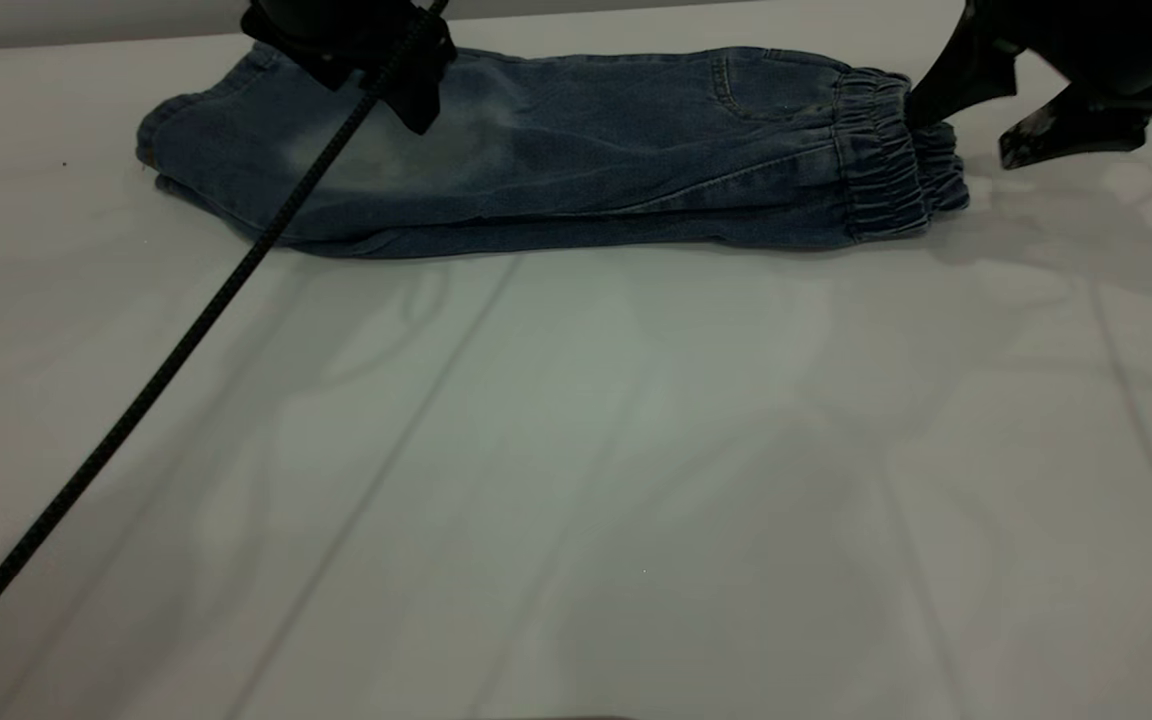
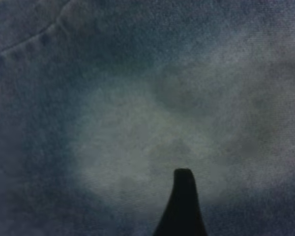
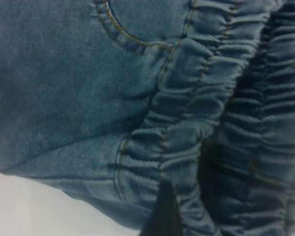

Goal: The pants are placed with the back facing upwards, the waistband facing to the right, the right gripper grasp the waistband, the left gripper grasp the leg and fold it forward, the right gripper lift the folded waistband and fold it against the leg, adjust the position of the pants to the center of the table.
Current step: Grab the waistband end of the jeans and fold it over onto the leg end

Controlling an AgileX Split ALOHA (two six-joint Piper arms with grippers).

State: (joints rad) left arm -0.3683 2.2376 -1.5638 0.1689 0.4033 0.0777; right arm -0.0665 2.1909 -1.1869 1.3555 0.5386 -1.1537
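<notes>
The blue denim pants lie folded lengthwise at the far side of the white table, one leg stacked on the other. The gathered waistband points right. My left gripper hangs low over the faded patch of the upper leg. It is open, and only one finger shows in its wrist view. My right gripper is open at the waistband's end. One finger hovers above the ruffled waistband, while the other stands off to the right of the cloth.
A black ribbed cable runs from the left gripper diagonally across the table to the near left edge. A back pocket shows by the waistband. The white table spreads wide in front of the pants.
</notes>
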